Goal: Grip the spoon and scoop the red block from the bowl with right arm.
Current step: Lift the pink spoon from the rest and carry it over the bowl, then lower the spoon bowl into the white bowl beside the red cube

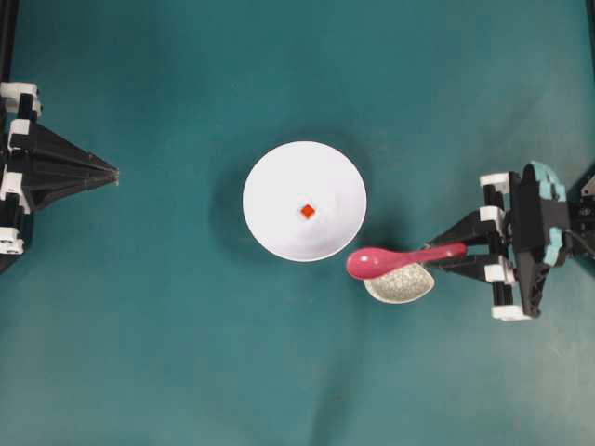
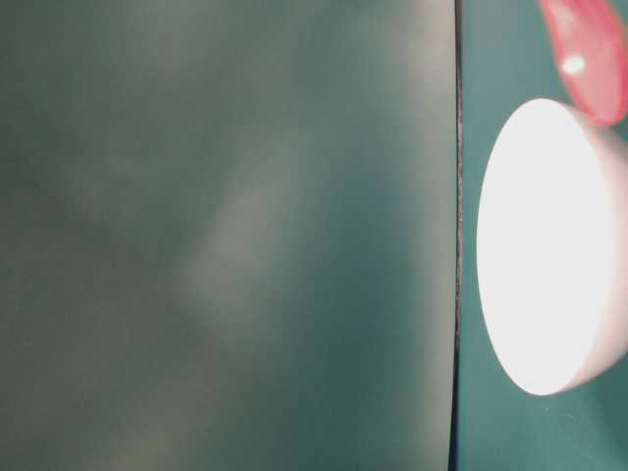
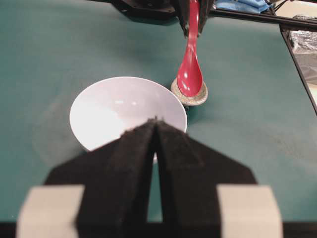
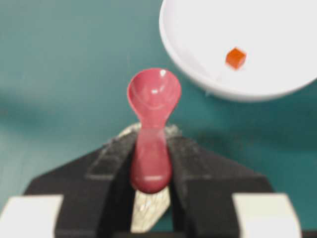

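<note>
Across the whole overhead view lies a flat teal table surface [image 1: 167, 353], matte and plain. Black frame rails run along the far edge in the left wrist view; little else of the room shows. Table-level view is mostly a blurred grey-green plane.

White bowl [image 1: 304, 201] sits near table centre. Red block [image 1: 308, 212] rests on the bowl floor, about the middle, not touching the wall.

Right gripper [image 1: 462, 251] reaches in from the right, pointing left toward the bowl, wrist turned at an angle. Its fingers [image 4: 185, 163] are clamped on the handle end of the pink spoon [image 1: 395, 259]. Spoon is held lifted, roughly level, its scoop end just right of the bowl's near-right rim and above a small speckled dish [image 1: 402, 283]. Spoon is outside the bowl; block untouched.

Left gripper [image 1: 113, 174] is at the left edge, pointing right, well apart from the bowl. Its fingers [image 3: 131, 148] are together at the tips, holding nothing.
</note>
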